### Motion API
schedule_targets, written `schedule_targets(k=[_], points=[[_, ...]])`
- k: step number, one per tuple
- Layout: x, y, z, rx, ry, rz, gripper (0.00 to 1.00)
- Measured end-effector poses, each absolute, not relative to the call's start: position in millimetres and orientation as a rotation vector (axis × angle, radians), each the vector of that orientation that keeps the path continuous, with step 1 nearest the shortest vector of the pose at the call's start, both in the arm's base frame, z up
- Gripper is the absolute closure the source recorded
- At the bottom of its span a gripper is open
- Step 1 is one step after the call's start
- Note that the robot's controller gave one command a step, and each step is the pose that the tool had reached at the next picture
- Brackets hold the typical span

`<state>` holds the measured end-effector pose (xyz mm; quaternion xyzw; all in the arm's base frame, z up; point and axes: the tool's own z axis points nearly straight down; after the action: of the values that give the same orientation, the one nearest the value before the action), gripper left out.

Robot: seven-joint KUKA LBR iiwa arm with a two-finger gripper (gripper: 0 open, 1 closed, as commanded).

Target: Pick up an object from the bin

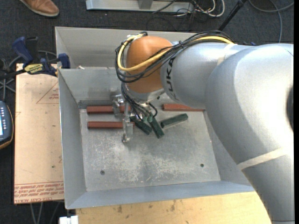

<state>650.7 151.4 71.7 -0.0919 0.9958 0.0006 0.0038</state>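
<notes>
Gripper (126, 133) low in bin (140, 171); spread or closed: cannot tell | nearest thing: lower red-brown bar (105, 124), its end right beside gripper, view-left | judged stiff, light, not fragile | grasp across narrow width, mid-length | dark green bars (154, 125) just view-right of gripper.

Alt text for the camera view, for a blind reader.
The gripper hangs low in the grey bin, between a pair of red-brown bars on the view's left and dark green bars on its right. Another red-brown bar lies beyond those.
</notes>
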Motion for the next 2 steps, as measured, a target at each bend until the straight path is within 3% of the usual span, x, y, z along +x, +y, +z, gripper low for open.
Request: schedule_targets(k=[1, 2], points=[[651.3, 151.9, 73.4, -0.286, 3.12, 0.006, 1.0], [634.5, 198.6, 72.5, -0.688, 3.058, -0.001, 1.0]])
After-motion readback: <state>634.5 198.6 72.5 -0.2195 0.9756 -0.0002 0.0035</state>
